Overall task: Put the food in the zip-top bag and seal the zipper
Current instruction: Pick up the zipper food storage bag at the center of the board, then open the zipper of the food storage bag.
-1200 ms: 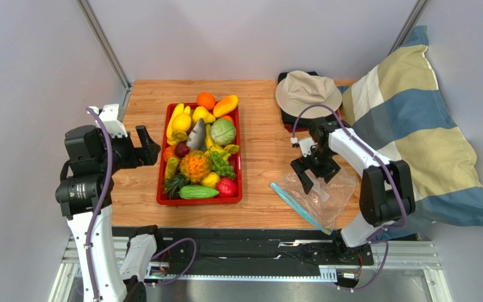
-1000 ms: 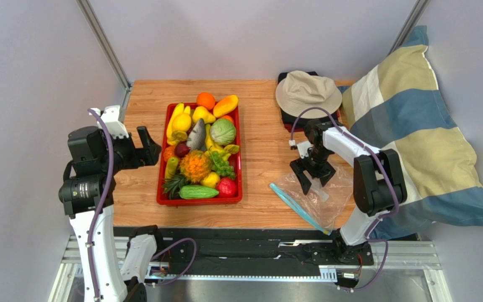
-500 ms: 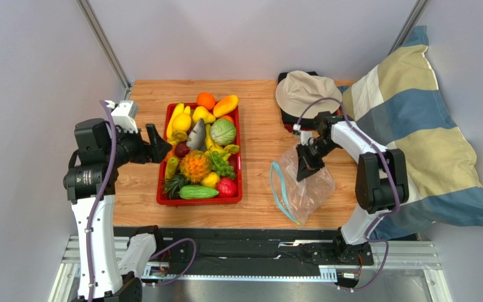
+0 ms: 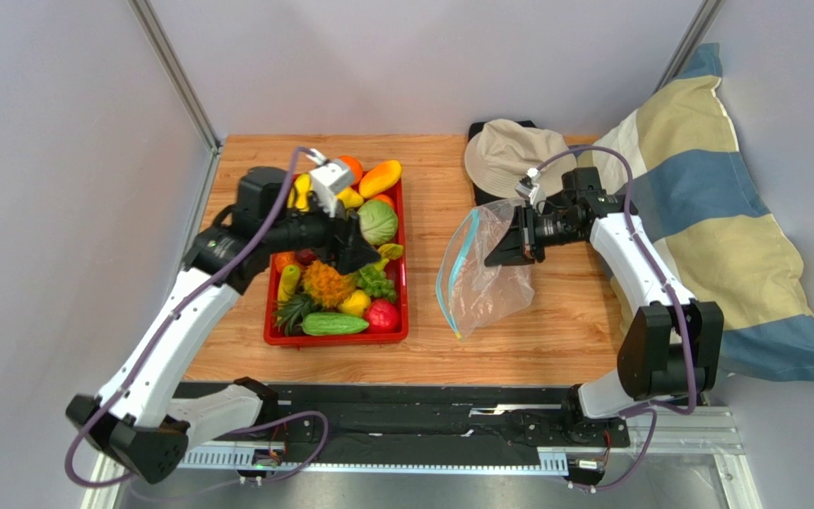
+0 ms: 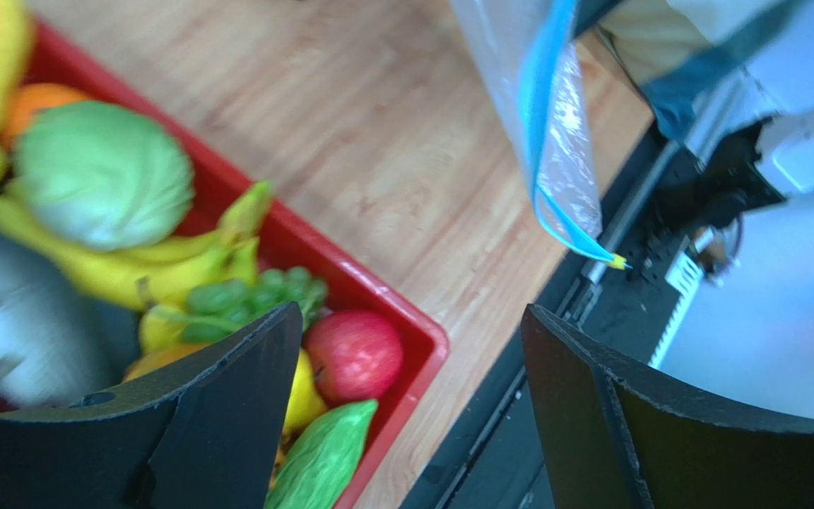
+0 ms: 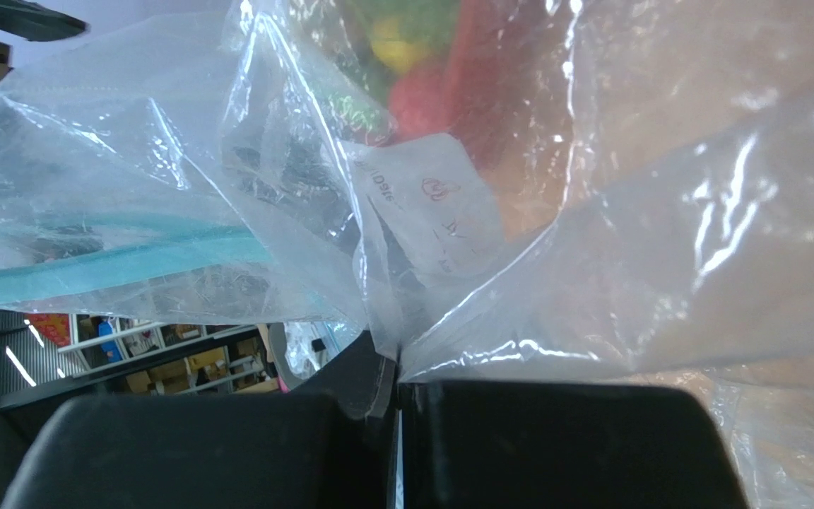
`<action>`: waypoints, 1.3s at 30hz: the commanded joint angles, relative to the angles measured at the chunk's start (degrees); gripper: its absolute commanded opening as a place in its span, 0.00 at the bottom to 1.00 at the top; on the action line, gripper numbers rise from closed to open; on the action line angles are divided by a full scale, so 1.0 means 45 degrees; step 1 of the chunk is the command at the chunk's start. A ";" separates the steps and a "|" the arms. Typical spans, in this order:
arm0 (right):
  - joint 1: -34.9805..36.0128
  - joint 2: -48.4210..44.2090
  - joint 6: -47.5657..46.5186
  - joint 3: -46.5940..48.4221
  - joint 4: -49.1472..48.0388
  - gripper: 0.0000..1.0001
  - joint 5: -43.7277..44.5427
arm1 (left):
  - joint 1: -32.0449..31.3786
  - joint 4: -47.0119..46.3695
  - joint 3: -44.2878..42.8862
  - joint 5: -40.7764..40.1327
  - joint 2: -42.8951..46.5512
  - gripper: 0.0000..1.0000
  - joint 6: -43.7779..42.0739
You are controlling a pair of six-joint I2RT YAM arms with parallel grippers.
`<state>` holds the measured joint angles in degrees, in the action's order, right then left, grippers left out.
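Note:
The food (image 4: 337, 249) is a heap of toy fruits and vegetables in a red tray (image 4: 270, 318). My left gripper (image 4: 364, 255) hovers open above the tray's right side. In the left wrist view a red apple (image 5: 356, 353), a green cucumber (image 5: 321, 461) and grapes (image 5: 257, 294) lie below its left finger; nothing is between the fingers of the left gripper (image 5: 411, 318). My right gripper (image 4: 509, 247) is shut on the clear zip-top bag (image 4: 486, 278), holding it up off the table with the blue-green zipper (image 4: 445, 278) facing the tray. In the right wrist view the right gripper (image 6: 395, 387) pinches the bag (image 6: 645, 255) just below its white label (image 6: 433, 207).
A beige hat (image 4: 512, 154) rests on a dark object at the back right of the wooden table (image 4: 433, 350). A striped pillow (image 4: 698, 202) fills the right side. Bare wood lies between the tray and the bag.
My right gripper closed on the bag and lifted it up and back, so it now hangs. My left arm swung from the table's left side to above the tray.

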<state>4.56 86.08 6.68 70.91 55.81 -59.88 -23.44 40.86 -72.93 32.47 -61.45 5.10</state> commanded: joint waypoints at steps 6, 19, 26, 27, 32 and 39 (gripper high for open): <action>-0.0056 -0.1629 0.2811 -0.0953 -0.1816 0.00 -0.0796 | -0.3733 -0.2436 -0.1001 -0.0301 -0.2884 0.81 0.0193; 0.0061 -0.1825 0.2913 -0.1423 -0.2072 0.00 -0.1049 | -0.4322 -0.3905 -0.0981 -0.0183 -0.4448 0.65 0.1403; 0.0061 -0.1456 0.2191 -0.1384 -0.1954 0.00 -0.1597 | -0.4283 -0.4118 -0.0904 0.1413 -0.4764 0.00 0.1620; 0.0062 -0.1280 0.1995 -0.1229 -0.1934 0.00 -0.1461 | -0.4302 -0.4487 -0.0440 0.1843 -0.4569 0.00 0.2045; 0.0333 0.0574 0.1894 -0.0019 -0.2714 0.00 -0.1420 | -0.4283 -0.7009 0.0717 0.3485 -0.3824 0.00 0.3473; 0.2071 0.2023 0.2128 0.1331 -0.3144 0.02 -0.1850 | -0.4283 -0.9001 0.0777 0.4484 -0.4488 0.00 0.5661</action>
<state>9.50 95.46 16.40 73.56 44.84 -65.76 -42.61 9.54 -69.49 47.86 -80.93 23.33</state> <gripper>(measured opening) 0.007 0.010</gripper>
